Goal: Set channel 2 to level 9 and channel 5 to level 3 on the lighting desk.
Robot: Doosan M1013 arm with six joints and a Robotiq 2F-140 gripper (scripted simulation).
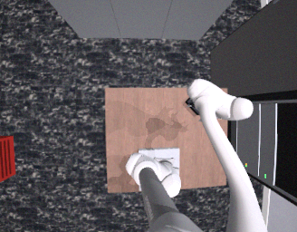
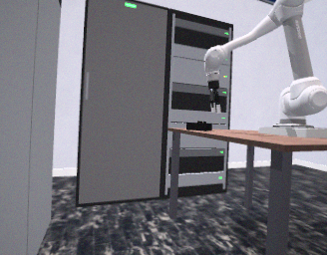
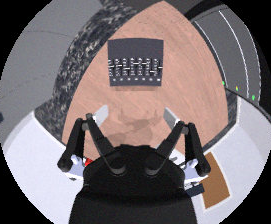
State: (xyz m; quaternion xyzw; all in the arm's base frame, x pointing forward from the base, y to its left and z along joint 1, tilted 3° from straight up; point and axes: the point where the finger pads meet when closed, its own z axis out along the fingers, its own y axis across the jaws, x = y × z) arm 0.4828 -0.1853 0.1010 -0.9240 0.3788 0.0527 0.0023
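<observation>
The lighting desk [image 3: 135,60] is a small dark panel with a row of several light fader knobs. It lies flat on the wooden table near a corner. In the overhead view it [image 1: 191,105] is mostly hidden under the arm's wrist. In the side view it [image 2: 198,127] is a low dark box at the table's far edge. My gripper [image 3: 135,111] is open and empty. It hangs well above the desk, fingers pointing down [image 2: 214,102]. The fader levels are too small to read.
The wooden table [image 1: 166,138] carries the arm's white base [image 1: 158,160]. A tall dark equipment rack [image 2: 197,102] and a grey cabinet [image 2: 124,102] stand just past the table's desk end. A red box [image 1: 3,159] sits on the floor far off.
</observation>
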